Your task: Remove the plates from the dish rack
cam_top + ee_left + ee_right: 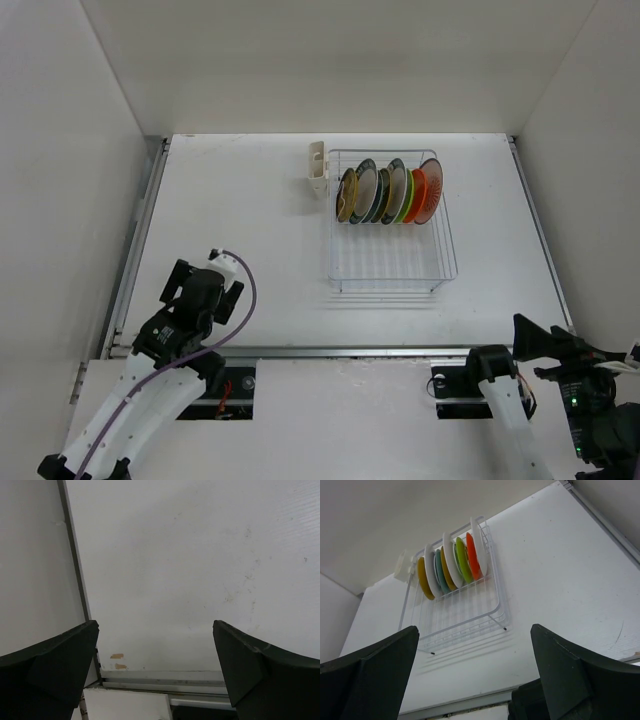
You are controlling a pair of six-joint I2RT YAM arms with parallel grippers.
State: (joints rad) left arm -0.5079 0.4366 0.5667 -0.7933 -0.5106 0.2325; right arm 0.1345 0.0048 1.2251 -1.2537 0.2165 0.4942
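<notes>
The dish rack (392, 262) is a white wire basket on the far right half of the table. Several plates (390, 192) stand upright in a row at its far end: amber-yellow (346, 196), teal-rimmed white, lime green, orange, and white with an orange centre (430, 190). The right wrist view shows the rack (496, 596) and plates (451, 562) ahead. My left gripper (207, 285) is open and empty at the near left (155, 650), far from the rack. My right gripper (545, 340) is open and empty at the near right edge (475, 655).
A cream utensil cup (318, 170) hangs on the rack's far left corner. White walls enclose the table on three sides. A metal rail (75, 565) runs along the table's left edge and another along the near edge (340, 352).
</notes>
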